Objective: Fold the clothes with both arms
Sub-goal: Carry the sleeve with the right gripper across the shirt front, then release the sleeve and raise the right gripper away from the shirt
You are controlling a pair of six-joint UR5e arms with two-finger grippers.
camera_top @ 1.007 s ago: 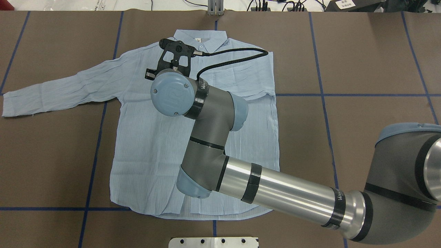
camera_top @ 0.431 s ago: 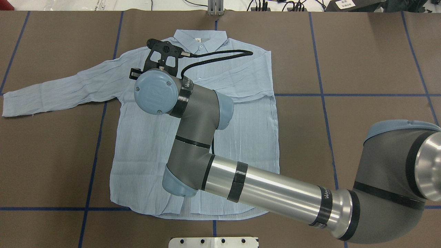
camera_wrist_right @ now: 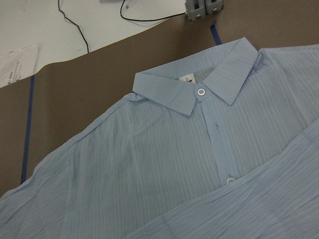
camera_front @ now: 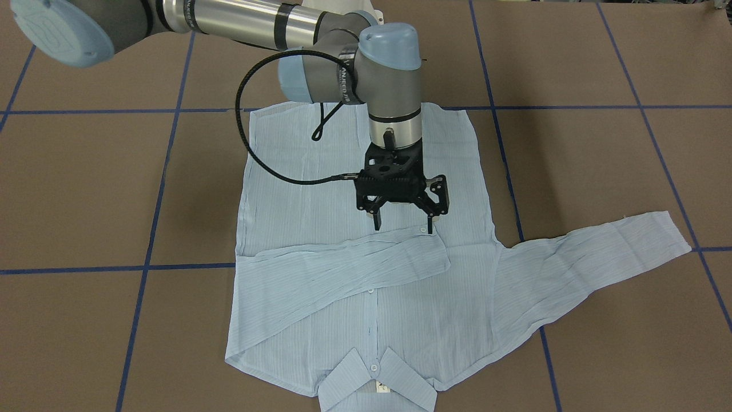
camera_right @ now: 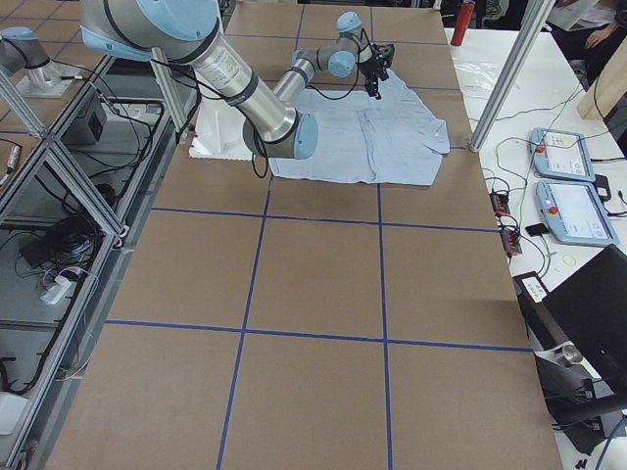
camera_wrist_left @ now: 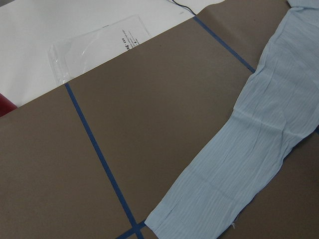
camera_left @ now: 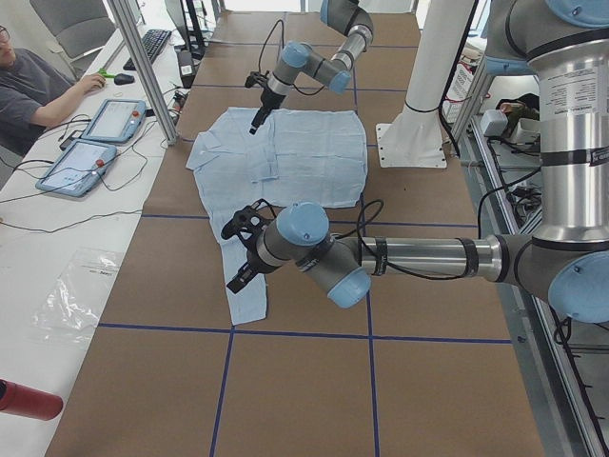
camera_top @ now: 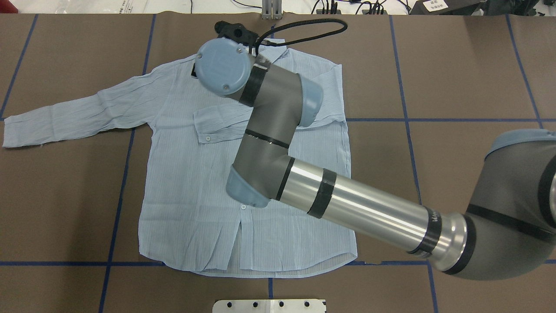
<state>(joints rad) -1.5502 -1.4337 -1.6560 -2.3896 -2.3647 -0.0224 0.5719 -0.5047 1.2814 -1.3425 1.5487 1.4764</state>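
A pale blue striped shirt (camera_top: 182, 182) lies flat, front up and buttoned, on a table covered in brown paper (camera_front: 86, 189) marked with blue tape lines. The right gripper (camera_front: 403, 224) points down at a slant over the chest with its jaws spread wide and nothing between them. Directly under the jaws lies the cuff (camera_front: 426, 249) of one sleeve, which is folded across the chest. The fingertips are clear above the cloth. Beyond the jaws, away from the robot, sits the collar (camera_wrist_right: 199, 84) with its white button. The other sleeve (camera_wrist_left: 239, 174) stretches out straight to the robot's left of these jaws. The left gripper (camera_left: 236, 279) hangs near that sleeve's far end. It shows only from the side, so the state of its jaws cannot be told.
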